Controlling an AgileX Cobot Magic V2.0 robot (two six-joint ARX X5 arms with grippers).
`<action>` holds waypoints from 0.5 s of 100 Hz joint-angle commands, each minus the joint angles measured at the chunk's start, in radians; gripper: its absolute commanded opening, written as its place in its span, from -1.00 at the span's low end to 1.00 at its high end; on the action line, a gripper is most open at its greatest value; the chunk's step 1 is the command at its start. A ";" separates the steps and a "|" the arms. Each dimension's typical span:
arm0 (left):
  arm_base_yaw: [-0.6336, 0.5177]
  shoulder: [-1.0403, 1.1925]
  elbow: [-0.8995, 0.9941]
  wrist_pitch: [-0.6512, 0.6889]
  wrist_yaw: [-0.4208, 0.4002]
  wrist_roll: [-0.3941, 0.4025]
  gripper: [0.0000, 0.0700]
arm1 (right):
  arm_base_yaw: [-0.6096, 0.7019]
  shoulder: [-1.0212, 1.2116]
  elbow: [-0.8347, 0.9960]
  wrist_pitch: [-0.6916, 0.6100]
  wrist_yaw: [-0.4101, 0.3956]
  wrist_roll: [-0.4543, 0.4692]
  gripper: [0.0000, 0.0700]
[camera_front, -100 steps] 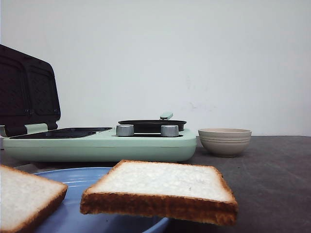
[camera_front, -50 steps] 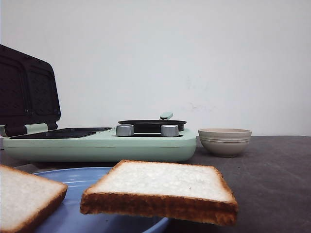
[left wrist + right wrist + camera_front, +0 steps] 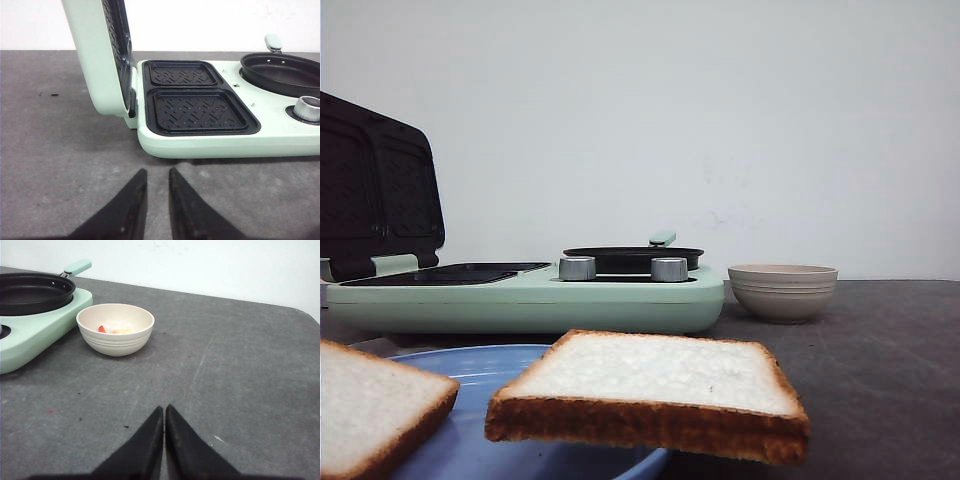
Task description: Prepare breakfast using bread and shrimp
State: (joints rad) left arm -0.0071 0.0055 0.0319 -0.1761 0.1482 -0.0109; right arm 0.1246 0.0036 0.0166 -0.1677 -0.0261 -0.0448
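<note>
Mint sandwich maker (image 3: 530, 300), lid open; blk pan (image 3: 632, 258) on it; blue plate (image 3: 480, 365) in front.

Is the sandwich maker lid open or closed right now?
Open. The lid stands raised off the sandwich maker, baring both grill plates, which hold no bread.

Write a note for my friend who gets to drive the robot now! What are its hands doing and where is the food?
Left hand: empty, fingers slightly apart, hovering over the table in front of the open sandwich maker.
Right hand: empty, shut, low over the table near the bowl.
Bread: two slices on the blue plate, untouched.
Bowl has a few orange-and-white pieces, probably shrimp.
Done: lid is up, plates bare.
Left: everything, bread and shrimp are yet to be moved.
</note>
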 commanded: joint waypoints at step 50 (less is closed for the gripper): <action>0.000 -0.001 -0.016 -0.006 0.003 -0.001 -1.00 | 0.004 0.000 -0.004 0.014 -0.001 0.017 -1.00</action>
State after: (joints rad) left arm -0.0067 0.0055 0.0319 -0.1761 0.1482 -0.0109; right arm 0.1246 0.0036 0.0166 -0.1677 -0.0261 -0.0444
